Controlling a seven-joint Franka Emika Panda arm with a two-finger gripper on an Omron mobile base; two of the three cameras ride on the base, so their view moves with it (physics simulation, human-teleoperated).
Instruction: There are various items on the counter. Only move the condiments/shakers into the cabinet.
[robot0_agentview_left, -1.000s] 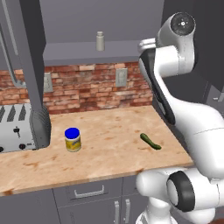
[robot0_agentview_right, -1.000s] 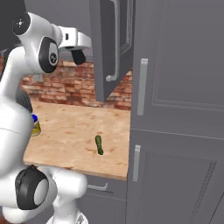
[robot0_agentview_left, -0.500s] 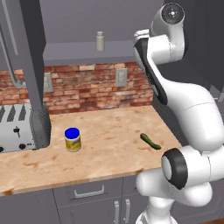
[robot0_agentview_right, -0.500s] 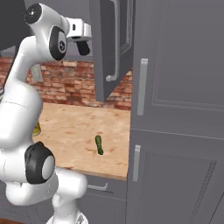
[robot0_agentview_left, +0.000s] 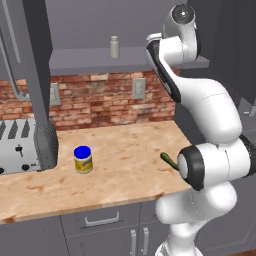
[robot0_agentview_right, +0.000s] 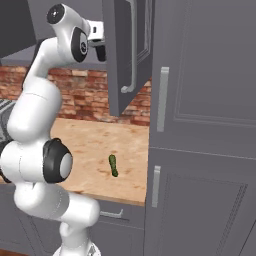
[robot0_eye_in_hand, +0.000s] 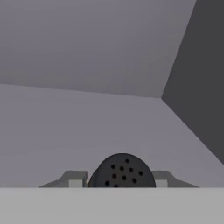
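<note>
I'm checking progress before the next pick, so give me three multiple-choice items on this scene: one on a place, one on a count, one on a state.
1. Where does the small light-grey shaker bottle stand?
A. on the flat grey cabinet shelf
B. on the silver toaster
C. on the base drawers

2. How many items lie on the light-tan wood-grain countertop?
A. none
B. two
C. four

3. What is between the tool's fingers?
A. nothing
B. a green vegetable
C. a black shaker with a perforated round top

Key: 1 A, the left base view shows the bottle upright on the shelf above the brick wall. 2 B, the yellow-labelled jar with a blue lid and the thin green curved vegetable. 3 C, the hand view shows the dotted black top between the two fingers, with the shelf ahead.
</note>
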